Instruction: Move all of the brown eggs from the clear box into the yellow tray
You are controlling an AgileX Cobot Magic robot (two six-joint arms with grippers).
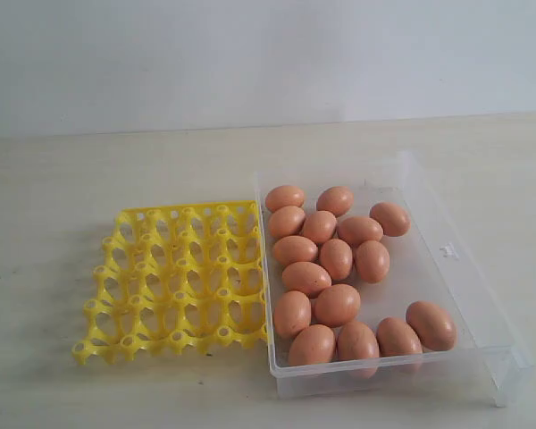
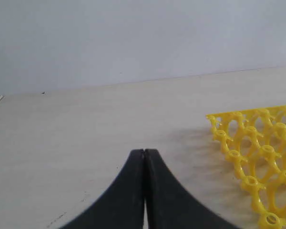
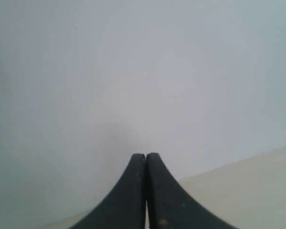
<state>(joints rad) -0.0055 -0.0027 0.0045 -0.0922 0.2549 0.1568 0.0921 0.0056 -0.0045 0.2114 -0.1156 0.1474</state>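
Several brown eggs (image 1: pixel 338 304) lie loose in the clear box (image 1: pixel 447 268) at the right of the exterior view. Touching the box's left wall is the yellow tray (image 1: pixel 174 281), with all its cups bare. Neither arm shows in the exterior view. My left gripper (image 2: pixel 144 151) is shut with nothing in it, well above the bare table, and a corner of the yellow tray (image 2: pixel 257 157) shows off to one side of it. My right gripper (image 3: pixel 146 155) is also shut and holds nothing; it points at the pale wall, with only a strip of table showing.
A pale table top (image 1: pixel 89 179) carries both containers, and a plain light wall (image 1: pixel 250 54) rises behind it. The box's near right corner (image 1: pixel 509 375) sits close to the table's front.
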